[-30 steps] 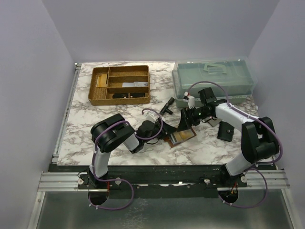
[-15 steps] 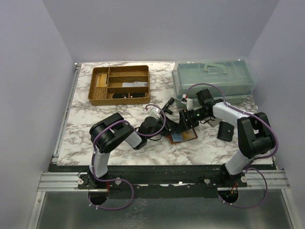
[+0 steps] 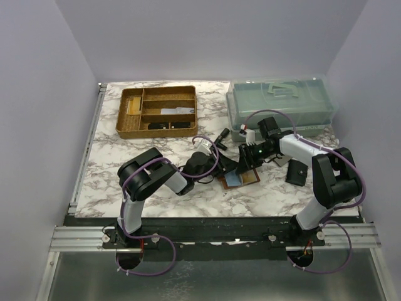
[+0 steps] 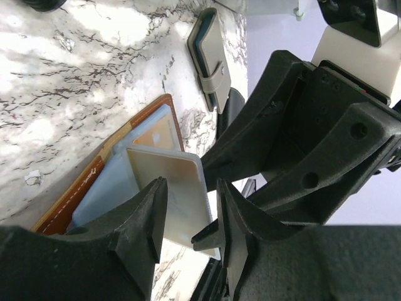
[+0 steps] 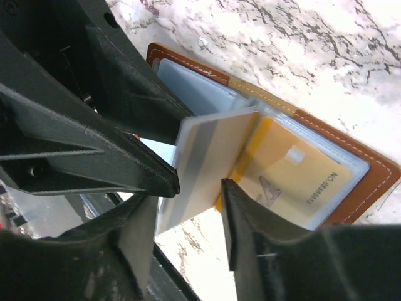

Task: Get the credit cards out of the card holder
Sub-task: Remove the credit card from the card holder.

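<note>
the flat reddish-brown leather card holder lies open on the marble-patterned tabletop, around the middle and a little toward the near edge. both arms meet over it. a pale cream card with a grey stripe sticks out of its clear inner pockets at a tilt, and a yellow-orange card lies flat in the pocket beside it. the left tool is over the holder with its fingers spread, the pale card showing past the gap. the right tool faces it from the other side, fingers also parted. i cannot tell whether any finger touches the card. a small black pouch lies toward the right edge.
</note>
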Controlling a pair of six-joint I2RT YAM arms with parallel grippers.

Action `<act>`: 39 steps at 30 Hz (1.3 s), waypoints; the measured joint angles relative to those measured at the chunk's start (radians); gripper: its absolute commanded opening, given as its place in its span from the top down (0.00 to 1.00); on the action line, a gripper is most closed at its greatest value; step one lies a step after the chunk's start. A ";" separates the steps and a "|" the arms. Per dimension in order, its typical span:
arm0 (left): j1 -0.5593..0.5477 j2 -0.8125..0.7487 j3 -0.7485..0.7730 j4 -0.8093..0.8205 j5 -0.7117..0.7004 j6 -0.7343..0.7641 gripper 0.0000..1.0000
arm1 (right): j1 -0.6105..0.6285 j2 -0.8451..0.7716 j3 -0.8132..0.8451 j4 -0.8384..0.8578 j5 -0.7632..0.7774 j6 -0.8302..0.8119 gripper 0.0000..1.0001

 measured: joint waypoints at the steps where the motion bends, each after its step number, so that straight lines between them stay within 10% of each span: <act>1: 0.000 0.000 0.000 -0.004 0.000 0.000 0.56 | 0.000 0.000 0.000 -0.001 0.007 0.004 0.63; 11: 0.000 0.000 0.006 -0.020 0.000 0.008 0.53 | -0.004 -0.006 0.000 0.005 0.071 0.019 0.99; 39: -0.075 -0.380 -0.160 0.005 -0.038 0.116 0.40 | -0.104 -0.362 -0.071 0.078 -0.319 0.005 1.00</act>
